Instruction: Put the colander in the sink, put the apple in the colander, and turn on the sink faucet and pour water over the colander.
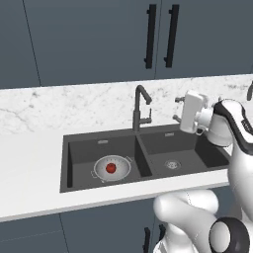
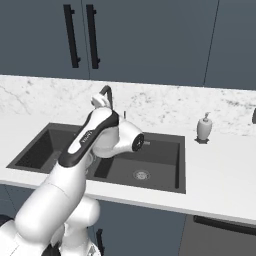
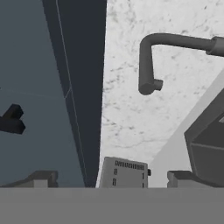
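**Faucet is the job left: colander and apple already sit in the sink**

Nearest you is the gripper (image 1: 176, 109), hanging to the right of the sink faucet (image 1: 140, 107) at about spout height, its jaws spread wide with nothing between them.

Take the faucet as your landmark and work down in size. Your sink (image 1: 69, 168) spreads below it, a dark charcoal double basin with the faucet rising behind the divider. Down and to the left of the faucet, in the left basin, the colander (image 1: 101, 170) rests: a shallow silver-grey bowl with small wire handles. The apple (image 1: 111, 168), small and red, lies inside it.

So you have the faucet left, I judge. It is slim, dark grey, with an angular bent spout; expect rigid, smooth metal that will not yield. The side lever (image 1: 148, 118) is small and probably moves lightly, so nudge it with a fingertip. You'll likely need the spout swung over the left basin.
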Controlling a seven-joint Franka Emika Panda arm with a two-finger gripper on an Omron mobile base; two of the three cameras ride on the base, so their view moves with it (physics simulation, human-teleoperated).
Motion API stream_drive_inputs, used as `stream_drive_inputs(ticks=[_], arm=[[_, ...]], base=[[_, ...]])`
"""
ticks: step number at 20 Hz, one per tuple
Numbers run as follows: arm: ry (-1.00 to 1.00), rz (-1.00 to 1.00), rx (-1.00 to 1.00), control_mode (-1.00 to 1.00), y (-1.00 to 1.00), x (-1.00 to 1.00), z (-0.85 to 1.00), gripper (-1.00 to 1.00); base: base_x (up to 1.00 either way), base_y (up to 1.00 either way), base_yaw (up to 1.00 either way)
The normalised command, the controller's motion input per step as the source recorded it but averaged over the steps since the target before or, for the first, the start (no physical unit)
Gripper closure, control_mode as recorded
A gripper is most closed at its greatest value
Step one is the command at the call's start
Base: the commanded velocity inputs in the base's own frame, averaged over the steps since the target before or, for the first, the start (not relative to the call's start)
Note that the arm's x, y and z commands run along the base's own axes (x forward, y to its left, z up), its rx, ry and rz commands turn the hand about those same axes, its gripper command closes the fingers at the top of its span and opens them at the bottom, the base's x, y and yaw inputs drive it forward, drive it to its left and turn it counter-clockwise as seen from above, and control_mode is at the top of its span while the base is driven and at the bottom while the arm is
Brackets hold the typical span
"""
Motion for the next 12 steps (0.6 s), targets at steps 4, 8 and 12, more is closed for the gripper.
stream_drive_inputs(ticks=[4,8,12], arm=[[0.08,0.0,0.07,-1.0,0.0,0.25,-0.01,-1.0],[0.14,0.0,0.03,-1.0,0.09,0.26,-0.05,-1.0],[0.18,0.0,0.05,-1.0,0.1,0.41,-0.12,-1.0]], base=[[0.0,0.0,0.0],[0.0,0.0,0.0],[0.0,0.0,0.0]])
